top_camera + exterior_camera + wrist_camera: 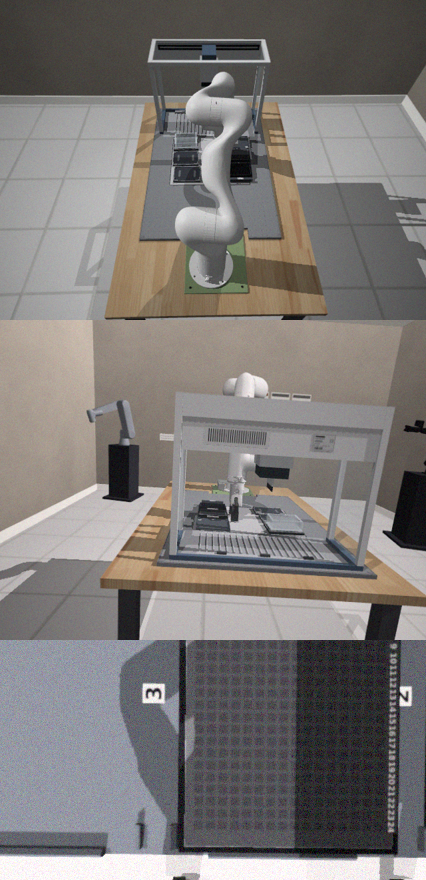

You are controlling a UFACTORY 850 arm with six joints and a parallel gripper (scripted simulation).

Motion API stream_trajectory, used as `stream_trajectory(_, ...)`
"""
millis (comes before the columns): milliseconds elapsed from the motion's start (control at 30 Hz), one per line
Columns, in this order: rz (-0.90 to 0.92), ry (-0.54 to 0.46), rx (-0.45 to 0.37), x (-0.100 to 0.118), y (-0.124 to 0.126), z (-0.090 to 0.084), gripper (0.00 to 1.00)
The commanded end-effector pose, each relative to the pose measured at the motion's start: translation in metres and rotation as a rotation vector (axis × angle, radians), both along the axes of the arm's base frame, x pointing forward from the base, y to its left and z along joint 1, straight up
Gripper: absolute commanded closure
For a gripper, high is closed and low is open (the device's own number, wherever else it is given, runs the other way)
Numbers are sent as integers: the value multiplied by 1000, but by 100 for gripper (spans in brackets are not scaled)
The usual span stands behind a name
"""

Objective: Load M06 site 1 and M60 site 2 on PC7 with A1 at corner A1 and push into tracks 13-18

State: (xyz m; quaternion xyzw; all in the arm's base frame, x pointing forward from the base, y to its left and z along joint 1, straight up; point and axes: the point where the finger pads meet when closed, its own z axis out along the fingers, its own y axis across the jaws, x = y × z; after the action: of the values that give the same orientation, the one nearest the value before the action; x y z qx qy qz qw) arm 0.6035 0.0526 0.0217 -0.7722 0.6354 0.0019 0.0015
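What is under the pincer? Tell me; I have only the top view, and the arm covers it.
Observer: The wrist view shows a fine-grid plate lying between printed labels 3 and 2.
Operator: Report the pincer's state.
Observer: The pincer is open, holding nothing, hanging by the carrier.
Operator: Confirm the carrier's position.
Observer: In the exterior view it sits short of the rails, not in the tracks.

PC7 (249, 161) on apron right of the nest row, dark, carrying M60 (287, 745) flat by the "2" label, fine well grid up. M09 (186, 140), clear block, in the far nest; the nearer two nests hold no plates.
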Motion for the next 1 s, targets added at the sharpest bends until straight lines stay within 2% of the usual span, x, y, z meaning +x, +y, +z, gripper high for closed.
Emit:
stream_trajectory(0,0,-3,0,1,0,3,0)
stream_trajectory(967,0,-3,0,1,0,44,0)
